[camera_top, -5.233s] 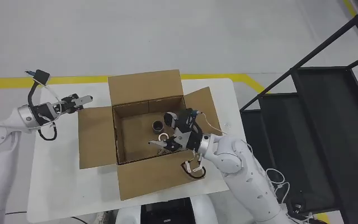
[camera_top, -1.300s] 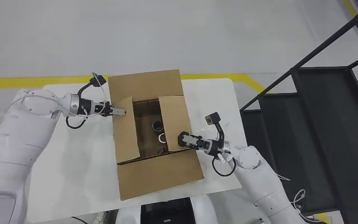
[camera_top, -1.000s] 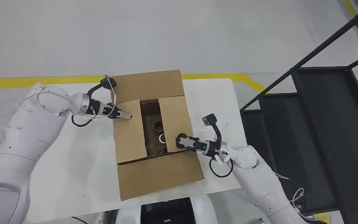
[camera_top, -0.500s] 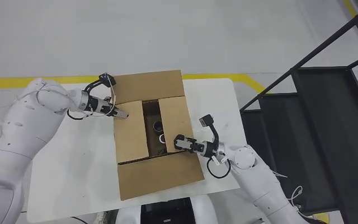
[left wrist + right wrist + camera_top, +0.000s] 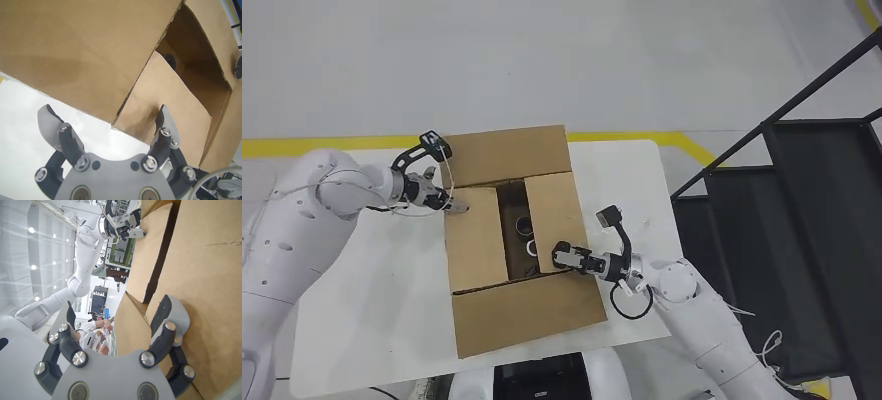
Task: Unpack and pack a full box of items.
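A cardboard box (image 5: 527,315) stands in the middle of the white table (image 5: 372,300). Its left flap (image 5: 477,240) and right flap (image 5: 554,215) lie folded inward, with a narrow gap between them. In the gap I see a dark round item (image 5: 525,224) and a white ring (image 5: 532,246). The back flap (image 5: 502,155) and the front flap stay spread outward. My left gripper (image 5: 454,205) (image 5: 105,108) is open at the far outer corner of the left flap (image 5: 166,94), one finger resting on it. My right gripper (image 5: 562,255) (image 5: 117,303) is open, one finger pressed on the right flap (image 5: 208,275).
Black metal stairs (image 5: 802,200) rise close to the table's right side. A yellow line (image 5: 342,145) runs along the floor behind the table. Bare table surface lies left of the box and at its far right corner (image 5: 642,170).
Both side flaps went from spread open to folded over the box. The left gripper pushed its flap down flat; the right gripper left its place above the open box and now presses its flap.
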`<state>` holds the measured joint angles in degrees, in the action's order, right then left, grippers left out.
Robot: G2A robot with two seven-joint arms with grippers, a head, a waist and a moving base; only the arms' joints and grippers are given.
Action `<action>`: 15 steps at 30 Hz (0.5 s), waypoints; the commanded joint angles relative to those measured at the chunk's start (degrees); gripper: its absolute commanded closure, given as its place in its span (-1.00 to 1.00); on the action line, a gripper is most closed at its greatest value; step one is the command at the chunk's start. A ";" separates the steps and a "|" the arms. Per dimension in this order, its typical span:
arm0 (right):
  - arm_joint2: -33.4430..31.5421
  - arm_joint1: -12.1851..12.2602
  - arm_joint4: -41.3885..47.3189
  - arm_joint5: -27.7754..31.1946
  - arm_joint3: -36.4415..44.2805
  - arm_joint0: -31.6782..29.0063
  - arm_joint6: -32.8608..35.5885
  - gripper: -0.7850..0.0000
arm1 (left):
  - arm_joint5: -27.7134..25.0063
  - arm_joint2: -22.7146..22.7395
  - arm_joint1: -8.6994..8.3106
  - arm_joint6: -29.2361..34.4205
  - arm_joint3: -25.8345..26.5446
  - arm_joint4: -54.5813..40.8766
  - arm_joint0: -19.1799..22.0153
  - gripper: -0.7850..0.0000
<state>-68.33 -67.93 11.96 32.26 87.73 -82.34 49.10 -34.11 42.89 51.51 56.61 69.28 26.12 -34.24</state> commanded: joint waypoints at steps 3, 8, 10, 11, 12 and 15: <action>-0.18 0.18 0.31 0.29 0.36 -0.09 -0.17 -1.00 | -0.26 2.18 -0.51 -1.32 1.21 -4.24 -1.41 -1.00; -0.60 0.37 2.41 1.59 1.73 -0.27 -0.12 -1.00 | -0.89 5.96 -1.38 -2.78 2.03 -10.12 -2.47 -1.00; -0.56 0.42 4.50 2.07 2.53 -0.30 0.49 -1.00 | -1.10 7.84 -1.83 -3.29 2.22 -13.32 -3.16 -1.00; -0.51 0.45 6.00 2.12 2.79 -0.24 1.12 -1.00 | -1.24 8.87 -2.10 -3.45 2.27 -14.51 -3.47 -1.00; -0.63 0.50 7.17 2.38 3.09 -0.10 1.74 -1.00 | -1.36 10.03 -2.38 -3.93 2.22 -15.83 -3.88 -1.00; -0.99 0.69 12.80 2.45 4.38 -0.22 4.30 -1.00 | -2.54 14.22 -3.38 -5.79 1.92 -21.38 -5.71 -1.00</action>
<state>-69.19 -67.29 22.66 34.81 91.81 -82.49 52.66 -36.26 55.87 48.41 51.22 71.24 6.28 -39.38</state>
